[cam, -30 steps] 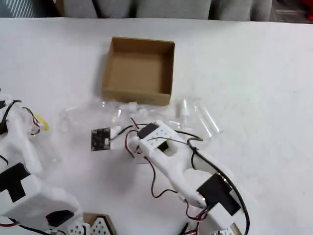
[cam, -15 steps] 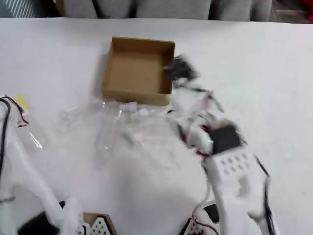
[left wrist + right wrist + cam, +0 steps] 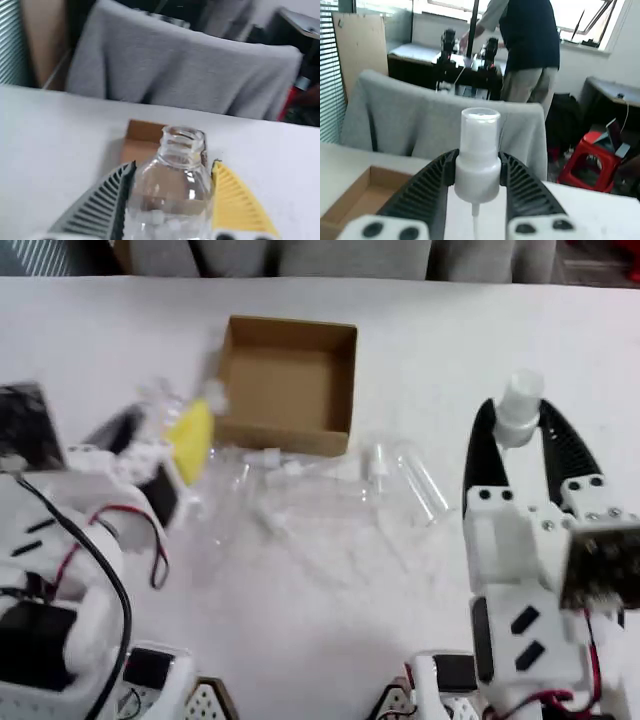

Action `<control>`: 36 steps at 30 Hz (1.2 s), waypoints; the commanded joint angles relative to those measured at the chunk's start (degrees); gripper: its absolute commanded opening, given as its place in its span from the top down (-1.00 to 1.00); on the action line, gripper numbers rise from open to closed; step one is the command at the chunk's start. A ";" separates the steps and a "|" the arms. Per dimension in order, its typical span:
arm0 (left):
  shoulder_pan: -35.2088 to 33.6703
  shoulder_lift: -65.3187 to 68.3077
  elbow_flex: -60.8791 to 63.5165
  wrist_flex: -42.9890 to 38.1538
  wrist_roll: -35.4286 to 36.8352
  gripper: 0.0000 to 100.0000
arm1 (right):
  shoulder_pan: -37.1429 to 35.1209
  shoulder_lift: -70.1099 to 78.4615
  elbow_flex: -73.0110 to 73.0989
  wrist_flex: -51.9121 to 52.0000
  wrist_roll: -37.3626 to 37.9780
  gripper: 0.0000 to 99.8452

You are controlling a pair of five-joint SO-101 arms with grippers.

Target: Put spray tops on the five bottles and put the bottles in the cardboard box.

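From where I stand, the right gripper is clamped on a white spray top. The top sits cap up between the two black fingers, and its thin tube hangs down below the grip. It is held above the white table, off to the right of the cardboard box and well apart from it.

The left gripper is closed on a clear bottle. The bottle stands upright between a grey finger and a yellow one, and its threaded neck is open and uncapped. It is held just beside the box's left wall.

In front of the box, more clear bottles lie on their sides among loose tops.
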 commanded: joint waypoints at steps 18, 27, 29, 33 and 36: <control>24.04 -34.59 42.29 -27.08 -6.95 0.95 | -21.58 10.24 -21.63 -8.04 -20.92 0.97; 23.87 -41.36 46.51 -26.73 -6.95 0.95 | -36.35 22.29 -21.80 -11.30 -15.82 0.97; 23.87 -41.36 46.59 -26.64 -6.95 0.95 | -36.53 23.78 -21.80 -12.09 -15.21 0.97; 24.31 -41.45 47.65 -26.99 -6.95 0.95 | -36.62 25.63 -21.63 -12.09 -15.21 0.97; 24.31 -41.45 48.26 -26.99 -8.09 0.95 | -36.62 26.86 -21.63 -12.18 -14.95 0.97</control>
